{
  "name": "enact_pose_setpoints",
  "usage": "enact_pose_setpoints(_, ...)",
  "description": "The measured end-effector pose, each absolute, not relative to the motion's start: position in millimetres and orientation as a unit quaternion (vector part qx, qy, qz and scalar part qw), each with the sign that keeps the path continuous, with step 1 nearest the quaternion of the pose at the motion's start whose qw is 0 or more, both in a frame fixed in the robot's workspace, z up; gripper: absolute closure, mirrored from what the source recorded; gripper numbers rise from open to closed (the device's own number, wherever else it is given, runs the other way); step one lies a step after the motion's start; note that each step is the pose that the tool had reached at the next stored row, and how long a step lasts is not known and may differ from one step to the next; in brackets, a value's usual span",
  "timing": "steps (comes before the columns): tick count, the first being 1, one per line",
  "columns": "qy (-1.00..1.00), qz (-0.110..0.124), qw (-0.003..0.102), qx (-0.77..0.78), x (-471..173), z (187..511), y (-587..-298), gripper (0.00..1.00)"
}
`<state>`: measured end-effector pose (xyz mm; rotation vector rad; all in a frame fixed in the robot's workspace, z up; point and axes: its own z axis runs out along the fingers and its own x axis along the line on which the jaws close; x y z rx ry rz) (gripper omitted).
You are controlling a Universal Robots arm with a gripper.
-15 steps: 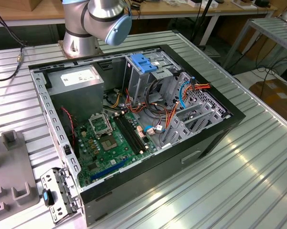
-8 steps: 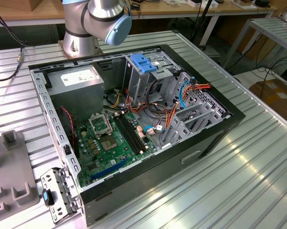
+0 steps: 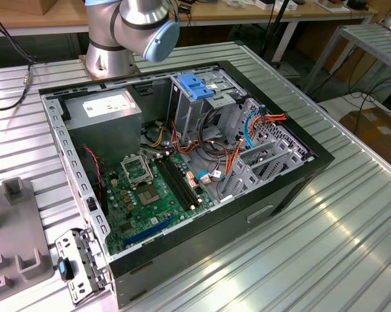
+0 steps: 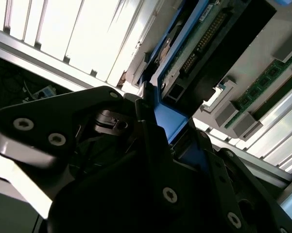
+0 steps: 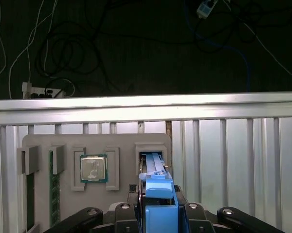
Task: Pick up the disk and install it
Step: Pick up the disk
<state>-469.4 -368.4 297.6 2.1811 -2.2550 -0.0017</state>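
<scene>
I am clamping my gripper (image 4: pixel 170 124) shut on the disk (image 5: pixel 159 187), gripping its blue side rails. The disk is standing on edge at a slot of the grey parts tray (image 5: pixel 121 143), which is lying on the ribbed metal table (image 5: pixel 233 160).

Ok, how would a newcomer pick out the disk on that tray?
In the first wrist view, find the grey tray on the ribbed metal table. The disk stands on edge in the slot beside the square processor chip, with the gripper closed on it. Its bright blue rails set it apart from the green memory sticks.
</scene>
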Motion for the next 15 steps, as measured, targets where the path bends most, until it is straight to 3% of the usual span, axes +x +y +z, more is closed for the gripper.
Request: enact_pose_setpoints(15,-0.719,-0.001,0.002,0.695,-469,310,-368,0.63)
